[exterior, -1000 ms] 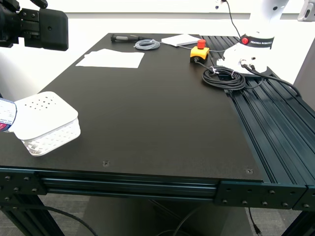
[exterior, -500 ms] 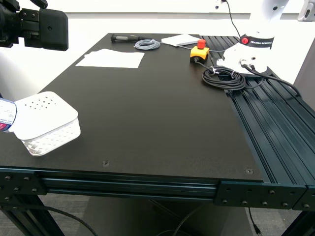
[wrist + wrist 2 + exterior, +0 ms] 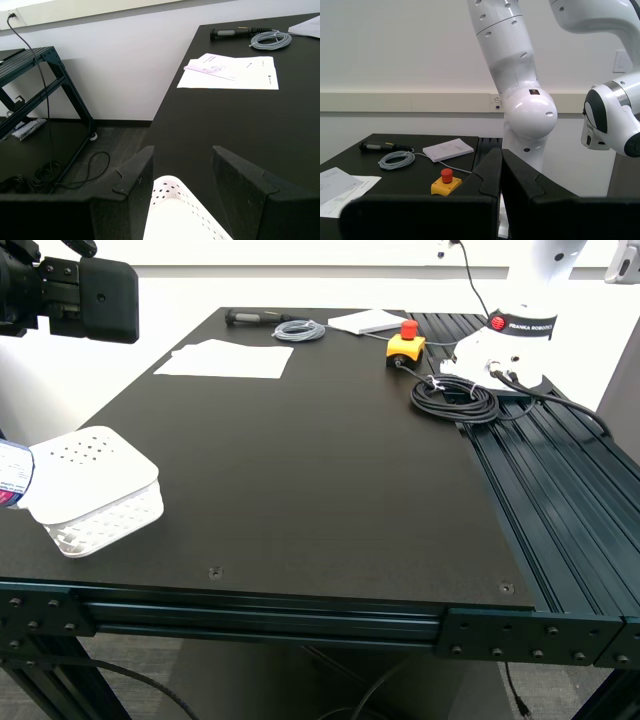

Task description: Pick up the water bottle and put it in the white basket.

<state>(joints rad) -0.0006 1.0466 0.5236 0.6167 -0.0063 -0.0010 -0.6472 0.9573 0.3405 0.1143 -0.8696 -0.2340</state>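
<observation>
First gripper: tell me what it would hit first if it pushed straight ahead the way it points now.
Probably the white basket, which sits just beyond my first gripper, between its open fingers. Depth is unclear; if it passes above the basket, the black table comes next.

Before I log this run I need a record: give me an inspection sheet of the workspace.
Surface: black table, bare in the middle.
Job's things: white basket upright near the front edge; water bottle beside it, cut off at the exterior view's left.
Clutter: paper sheets, booklet, emergency stop button.
Grippers: first tool open above the basket; second tool shut, empty.
Cables: black coil, grey coil.
Surroundings: white robot arm.
</observation>
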